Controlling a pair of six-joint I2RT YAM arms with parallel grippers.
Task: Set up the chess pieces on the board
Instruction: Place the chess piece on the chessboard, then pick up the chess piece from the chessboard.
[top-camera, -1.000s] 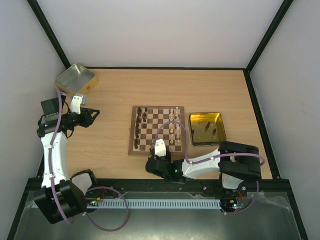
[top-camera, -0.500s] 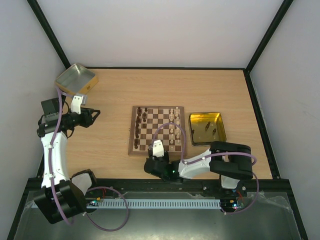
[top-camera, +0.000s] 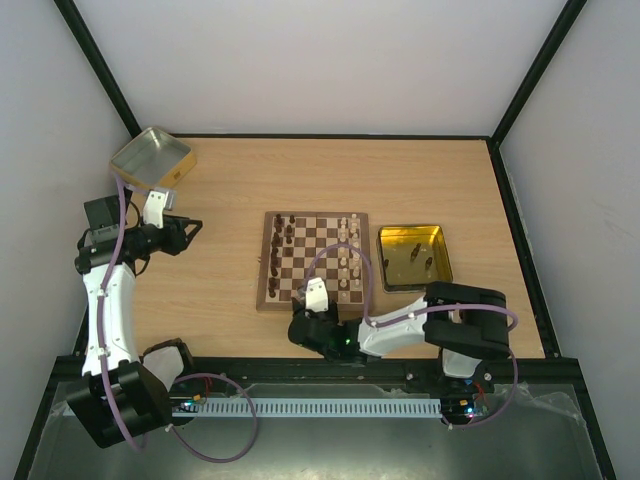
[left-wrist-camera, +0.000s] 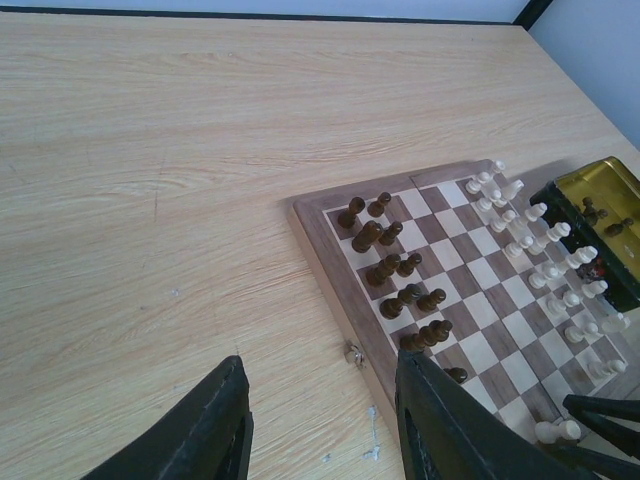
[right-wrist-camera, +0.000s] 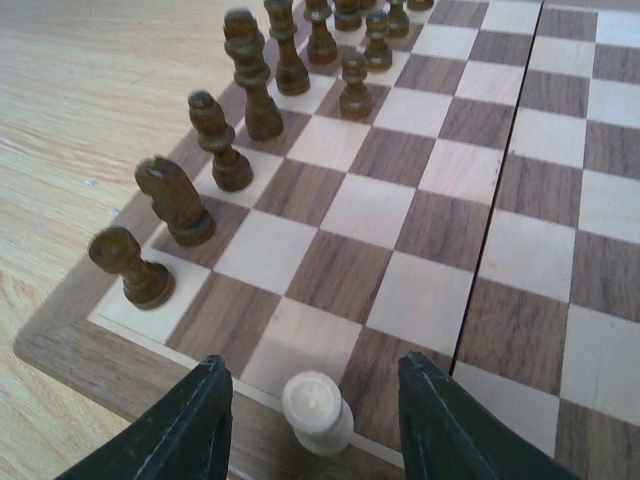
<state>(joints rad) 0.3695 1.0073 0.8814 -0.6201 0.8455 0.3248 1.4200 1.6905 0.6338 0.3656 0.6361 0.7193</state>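
Observation:
The board (top-camera: 262, 262) lies mid-table, with dark chess pieces (top-camera: 280, 250) along its left side and cream ones (top-camera: 348, 255) along its right. My right gripper (top-camera: 316, 296) is at the board's near edge. In the right wrist view it (right-wrist-camera: 312, 365) is open, and a cream pawn (right-wrist-camera: 317, 412) stands free between the fingers, straddling the line between the rim (right-wrist-camera: 90, 360) and the nearest row. Dark pieces (right-wrist-camera: 175, 205) line the left file. My left gripper (top-camera: 190, 232) hovers open and empty (left-wrist-camera: 320, 365) over bare table left of the board (left-wrist-camera: 325, 250).
A gold tray (top-camera: 382, 260) right of the board holds a few dark pieces (top-camera: 410, 255). Another tin (top-camera: 152, 158) sits at the back left corner. A small metal clasp (left-wrist-camera: 354, 353) sticks out of the board's left rim.
My right gripper has opened around the cream pawn at the board's near edge. The left arm has barely moved.

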